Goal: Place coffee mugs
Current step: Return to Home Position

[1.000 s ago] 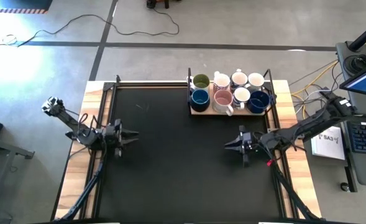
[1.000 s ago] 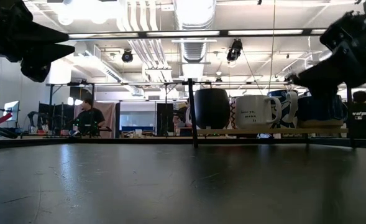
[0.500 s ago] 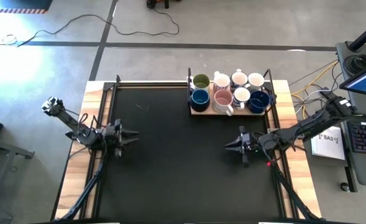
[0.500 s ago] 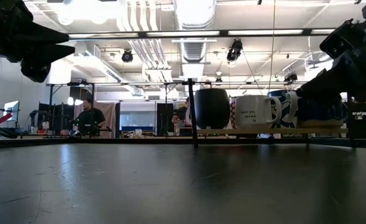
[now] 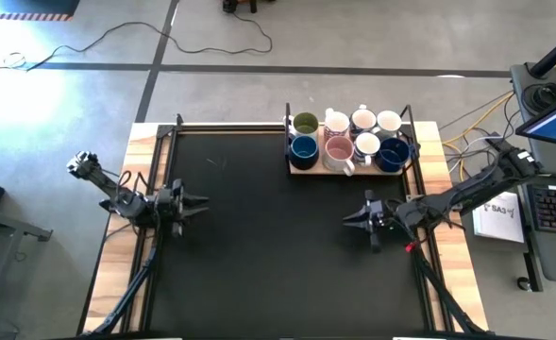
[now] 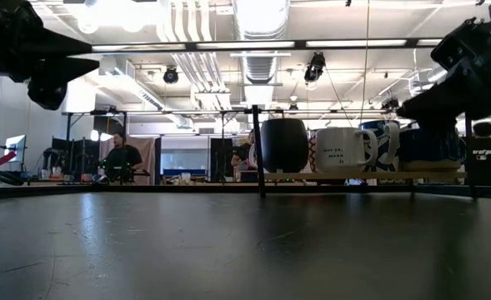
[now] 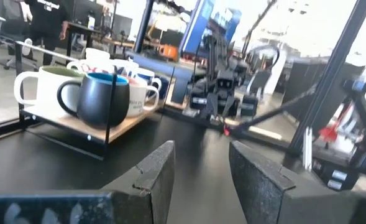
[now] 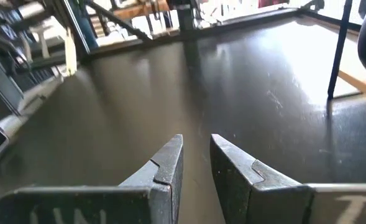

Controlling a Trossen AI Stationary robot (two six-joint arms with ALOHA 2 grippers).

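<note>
Several coffee mugs stand close together on a wooden board (image 5: 299,168) inside a black wire frame at the table's far right. Among them are a white mug that is green inside (image 5: 306,124), a dark blue one (image 5: 303,147), a pink one (image 5: 338,149) and white ones (image 5: 389,121). The left wrist view shows the group (image 7: 102,93) from the side. My left gripper (image 5: 200,201) (image 7: 201,149) hovers open over the mat's left side, pointing toward the right. My right gripper (image 5: 348,219) (image 8: 196,139) hovers near the mugs, pointing left, its fingers a narrow gap apart with nothing between them.
A black mat (image 5: 268,246) covers the table between wooden side strips. Black frame posts (image 5: 177,123) stand at the far corners. A keyboard and laptop (image 5: 553,203) sit beyond the right edge. People (image 6: 122,158) show in the room behind.
</note>
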